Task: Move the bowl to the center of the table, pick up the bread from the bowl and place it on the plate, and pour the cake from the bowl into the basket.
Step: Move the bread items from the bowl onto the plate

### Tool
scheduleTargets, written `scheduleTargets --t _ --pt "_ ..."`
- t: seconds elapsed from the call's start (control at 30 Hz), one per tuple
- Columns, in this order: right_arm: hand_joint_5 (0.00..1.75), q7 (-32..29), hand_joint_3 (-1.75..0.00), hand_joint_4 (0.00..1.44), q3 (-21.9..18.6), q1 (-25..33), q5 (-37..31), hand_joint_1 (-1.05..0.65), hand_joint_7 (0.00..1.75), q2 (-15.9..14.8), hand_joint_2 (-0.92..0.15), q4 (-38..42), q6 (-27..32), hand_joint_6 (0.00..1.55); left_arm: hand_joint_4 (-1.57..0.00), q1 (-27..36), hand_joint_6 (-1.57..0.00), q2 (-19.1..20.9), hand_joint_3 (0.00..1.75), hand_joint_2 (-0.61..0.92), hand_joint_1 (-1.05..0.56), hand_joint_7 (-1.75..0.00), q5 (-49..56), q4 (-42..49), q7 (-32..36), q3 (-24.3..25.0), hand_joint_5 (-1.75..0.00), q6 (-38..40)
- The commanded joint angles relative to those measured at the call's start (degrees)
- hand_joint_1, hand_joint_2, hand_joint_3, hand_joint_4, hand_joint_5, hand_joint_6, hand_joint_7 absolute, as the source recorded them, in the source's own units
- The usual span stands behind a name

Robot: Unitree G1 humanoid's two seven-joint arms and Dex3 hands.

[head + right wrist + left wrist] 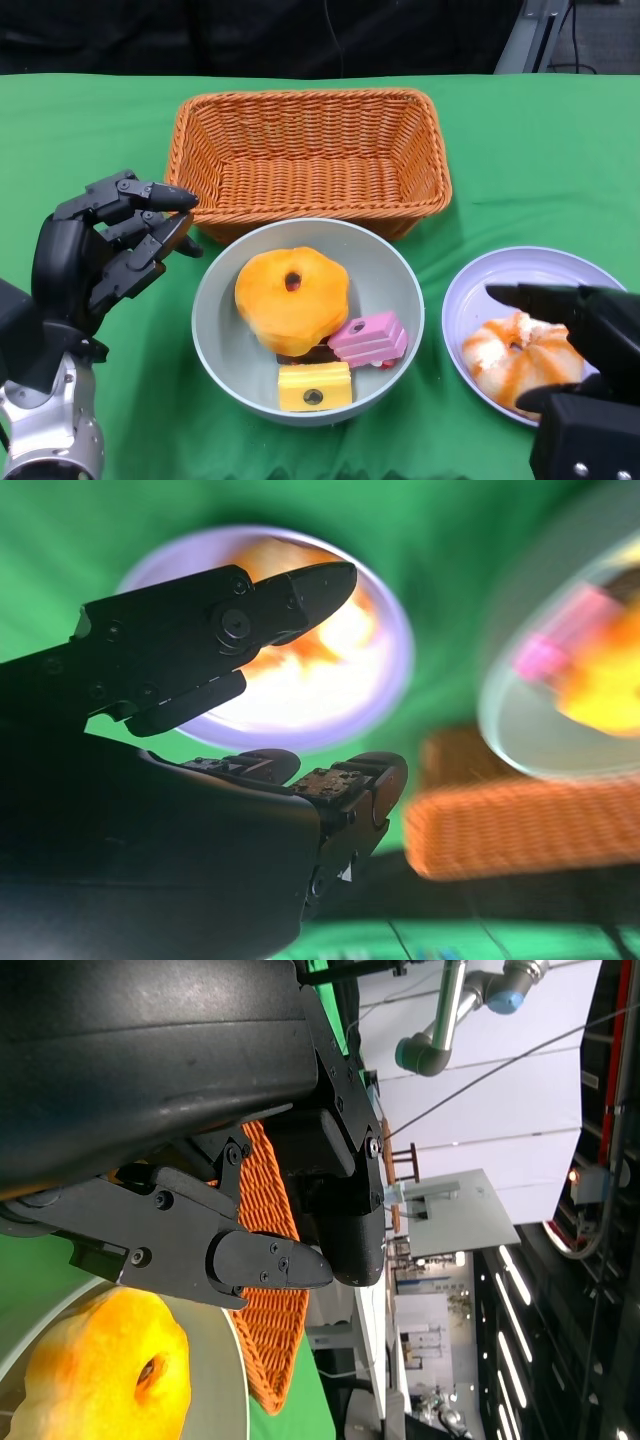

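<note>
Bowl (215,330): a grey bowl is seen near the middle of the green table (90,130), just in front of the basket and to the left of the plate. In the left wrist view its rim (222,1380) is seen below the fingers.
Bread in bowl (292,297): an orange ring-shaped bread is laid in the far left part of the bowl, partly over a dark piece. It is seen also in the left wrist view (95,1370).
Cakes: a pink cake (370,338) is placed at the right side of the bowl, and a yellow cake (314,386) at the near side, just beside each other.
Basket (308,160): an orange wicker basket is set far from the robot, behind the bowl; its near wall is very close to the bowl rim.
Plate (480,290): a pale purple plate is placed at the right, apart from the bowl. A bread with orange stripes (505,355) is laid on it.
Left hand (105,245): it is held to the left of the bowl, near the basket corner. The fingers are bent and nearly closed, and nothing is held.
Right hand (575,345): it is held over the near right part of the plate. The fingers (300,590) are kept apart and nothing is gripped; the striped bread is not touched as far as can be seen.
</note>
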Motion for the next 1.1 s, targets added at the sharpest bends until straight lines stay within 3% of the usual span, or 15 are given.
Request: scheduleTargets --t 0.03,0.3,0.5,0.7,1.1 --pt "0.08 -2.8 0.00 0.47 -1.0 1.2 1.4 -0.53 0.03 1.2 -0.85 -3.8 -2.8 0.45 -0.84 -0.4 -0.97 1.0 0.27 0.92 -0.24 -0.82 0.5 0.5 0.7 0.1 -1.37 -0.7" --pt "0.12 -6.4 0.00 0.60 0.3 0.4 2.8 -0.55 0.05 4.6 -0.85 -6.3 -7.6 0.57 -0.84 -0.4 -0.96 0.7 0.25 0.92 -0.24 -0.82 0.4 0.8 0.8 0.2 -1.37 -0.6" --pt "0.12 -8.8 0.00 0.67 3.2 -3.5 3.0 -0.58 0.04 5.6 -0.82 -1.0 -14.2 0.61 -0.84 -0.1 -0.96 0.7 0.27 0.92 -0.23 -0.83 1.0 0.9 1.2 0.0 -1.37 -1.3" --pt "0.11 -8.6 0.00 0.69 6.4 -7.4 1.4 -0.63 0.03 7.3 -0.83 2.4 -14.9 0.64 -0.84 0.4 -0.95 0.6 0.26 0.92 -0.24 -0.85 2.4 0.3 3.1 -0.5 -1.37 -1.6" --pt "0.06 -14.1 -0.01 0.66 10.8 -16.9 -4.0 -0.65 0.01 8.3 -0.86 18.1 -20.2 0.65 -0.82 0.6 -0.93 0.1 0.28 0.92 -0.24 -0.87 2.7 -0.2 3.4 -0.8 -1.37 -2.1"
